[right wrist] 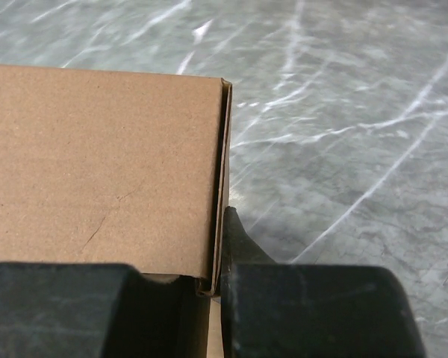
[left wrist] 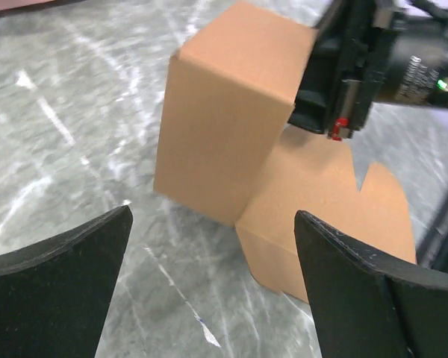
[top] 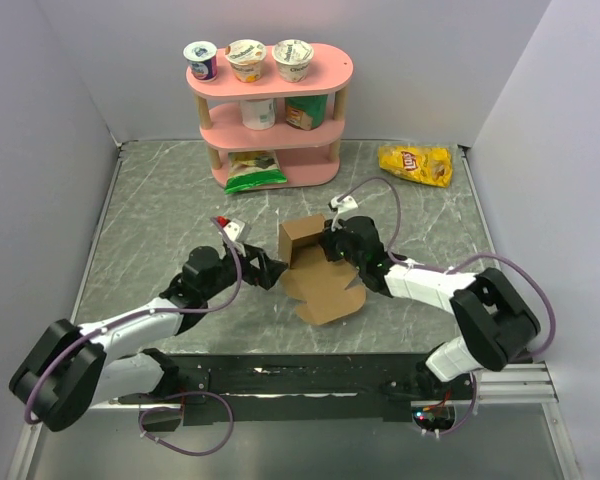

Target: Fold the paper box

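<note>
Now, mid-fold: the right tool (top: 329, 243) pinches a raised wall of the paper box (top: 325, 293), midway across the worktop (top: 160, 215), apparently a doubled panel. The left tool (top: 264, 269) hangs spread wide just beside it. Next call, I'd say: bring another flat flap upright.

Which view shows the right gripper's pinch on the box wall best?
Right wrist: the right gripper clamps the paper box wall edge, close up. Left wrist shows it from outside; top external, only small.
</note>
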`<action>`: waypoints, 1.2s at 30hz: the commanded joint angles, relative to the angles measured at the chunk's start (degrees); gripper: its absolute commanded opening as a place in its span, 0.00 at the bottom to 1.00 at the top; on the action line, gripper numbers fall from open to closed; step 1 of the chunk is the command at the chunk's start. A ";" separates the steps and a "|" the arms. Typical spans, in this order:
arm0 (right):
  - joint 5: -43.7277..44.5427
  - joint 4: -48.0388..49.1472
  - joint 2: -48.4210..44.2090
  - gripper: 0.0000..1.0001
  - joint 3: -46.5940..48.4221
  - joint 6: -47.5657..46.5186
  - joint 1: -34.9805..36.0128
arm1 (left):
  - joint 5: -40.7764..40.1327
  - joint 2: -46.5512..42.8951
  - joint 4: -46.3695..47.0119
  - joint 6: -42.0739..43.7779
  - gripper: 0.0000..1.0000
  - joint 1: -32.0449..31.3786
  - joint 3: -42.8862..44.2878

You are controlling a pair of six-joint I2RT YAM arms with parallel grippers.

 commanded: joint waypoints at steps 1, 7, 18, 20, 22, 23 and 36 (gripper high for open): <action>-10.12 -8.58 -4.61 0.02 3.45 -3.08 -0.02 | 11.92 -2.47 -0.83 1.75 0.96 0.98 0.92; -12.96 -16.23 -7.68 0.01 5.29 -2.11 -0.20 | 15.09 -1.95 0.23 0.60 0.96 1.42 2.15; -12.97 -17.99 -9.98 0.00 4.32 -2.99 1.82 | 14.91 1.91 4.54 -2.12 0.96 1.42 2.94; -11.73 -19.22 -9.89 0.00 4.59 -3.34 2.44 | 16.05 2.53 6.64 -3.35 0.96 1.42 2.85; -10.33 -19.84 -9.54 0.00 5.03 -3.17 2.70 | 17.02 2.97 8.23 -4.49 0.96 1.42 2.68; -10.15 -20.36 -9.36 0.00 5.20 -3.08 2.88 | 17.37 3.15 8.93 -5.63 0.96 1.42 2.50; -7.95 -20.37 -9.62 0.00 5.47 -1.41 4.46 | 14.39 5.44 9.29 -6.96 0.93 1.34 2.32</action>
